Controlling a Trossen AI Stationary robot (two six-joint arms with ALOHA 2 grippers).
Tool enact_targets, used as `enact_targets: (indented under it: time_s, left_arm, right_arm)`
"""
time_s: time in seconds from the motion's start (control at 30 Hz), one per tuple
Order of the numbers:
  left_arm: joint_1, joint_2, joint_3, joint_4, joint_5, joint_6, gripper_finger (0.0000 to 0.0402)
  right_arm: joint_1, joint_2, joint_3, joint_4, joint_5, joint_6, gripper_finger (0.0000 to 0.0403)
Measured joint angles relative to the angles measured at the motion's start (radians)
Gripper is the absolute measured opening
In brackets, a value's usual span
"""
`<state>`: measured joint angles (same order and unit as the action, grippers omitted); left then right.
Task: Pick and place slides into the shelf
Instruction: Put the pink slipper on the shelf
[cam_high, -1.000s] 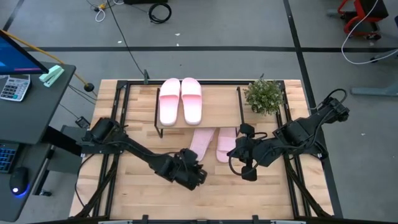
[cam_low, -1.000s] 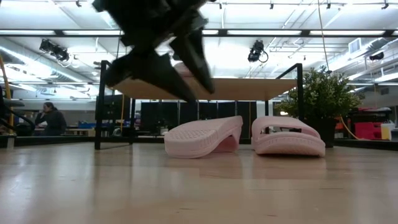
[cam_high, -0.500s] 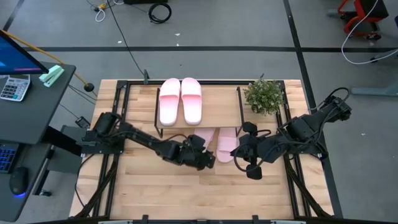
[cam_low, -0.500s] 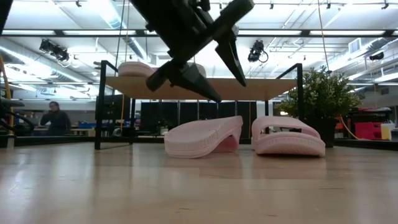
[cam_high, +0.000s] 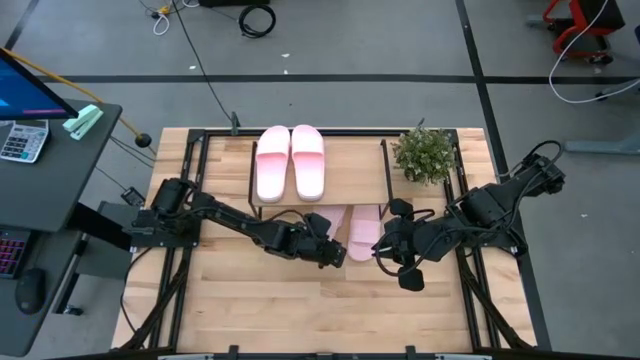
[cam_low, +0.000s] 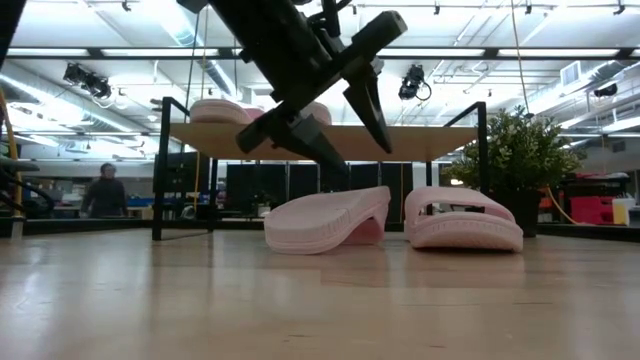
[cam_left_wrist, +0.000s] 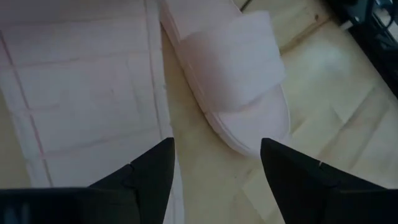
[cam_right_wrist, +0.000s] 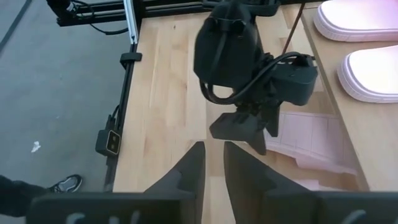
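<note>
Left end effector (cam_low: 345, 140) hangs spread wide over the flipped slide (cam_low: 328, 220) by the shelf's (cam_high: 350, 170) front edge; right end effector (cam_right_wrist: 211, 163) narrow; bad angle and it probably just shoves the slide into its neighbour (cam_low: 463, 218).

Two black jointed arms, looped black cables; left gripper (cam_low: 335, 125) fingers dark, wedge-shaped, tapering.
</note>
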<state>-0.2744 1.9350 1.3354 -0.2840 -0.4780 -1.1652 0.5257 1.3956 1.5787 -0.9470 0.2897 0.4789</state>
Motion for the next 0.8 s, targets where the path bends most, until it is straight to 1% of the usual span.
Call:
enact_targets:
  time_s: [0.23,0.47,0.7,0.8]
  left_arm:
    - [-0.01,0.0,0.0,-0.016,0.003,0.006,0.0243]
    - [-0.019,0.0,0.0,-0.16,0.001,-0.053,0.0227]
    - [-0.055,0.0,0.0,-0.19,-0.001,-0.094,0.0223]
    - [-0.068,0.0,0.0,-0.224,-0.028,-0.123,0.0224]
  right_arm:
    - [0.0,0.0,0.0,0.0,0.006,0.0,0.0078]
    - [0.0,0.0,0.0,0.0,0.008,0.019,0.0079]
    - [0.0,0.0,0.0,0.0,0.007,0.037,0.008]
    - [0.0,0.0,0.0,0.0,0.006,0.042,0.008]
